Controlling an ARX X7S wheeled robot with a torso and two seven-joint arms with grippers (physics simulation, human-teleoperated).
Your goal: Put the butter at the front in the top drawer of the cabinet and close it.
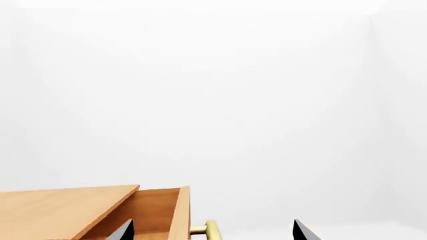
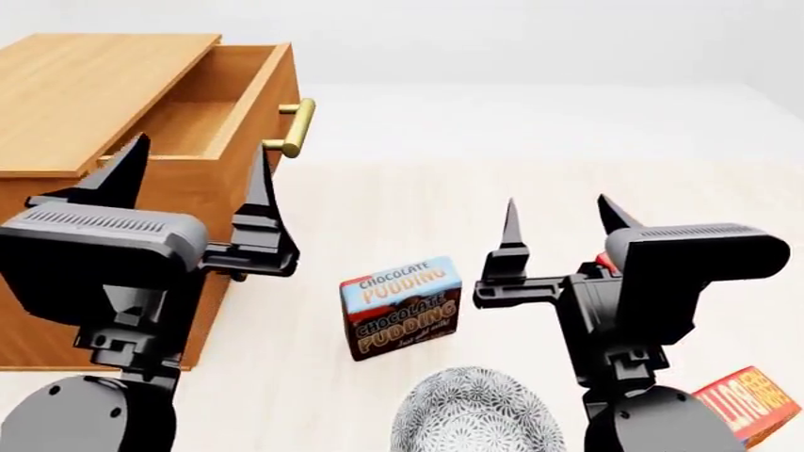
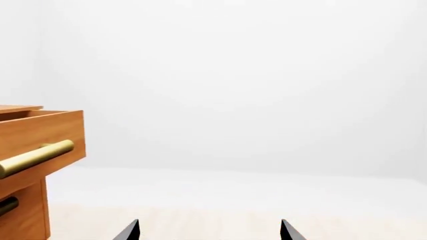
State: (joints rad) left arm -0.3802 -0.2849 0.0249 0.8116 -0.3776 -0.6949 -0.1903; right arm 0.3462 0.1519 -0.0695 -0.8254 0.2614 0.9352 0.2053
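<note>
The light-brown cabinet (image 2: 75, 85) stands at the left. Its top drawer (image 2: 188, 118) is pulled open and looks empty, with its brass bar handle (image 2: 297, 127) facing right. My left gripper (image 2: 195, 165) is open and empty, raised in front of the cabinet. In the left wrist view the left gripper (image 1: 213, 232) is open, with the drawer front (image 1: 179, 215) and handle (image 1: 212, 231) beyond it. My right gripper (image 2: 556, 212) is open and empty over the floor; the right wrist view (image 3: 209, 232) shows the same. A red-orange box (image 2: 747, 403) lies at the front right; I cannot tell whether it is the butter.
A chocolate pudding box (image 2: 399, 306) stands between my arms. A patterned grey bowl (image 2: 475, 414) sits in front of it. A small red thing (image 2: 607, 262) peeks out behind my right gripper. The lower drawer's handle (image 3: 7, 205) shows in the right wrist view.
</note>
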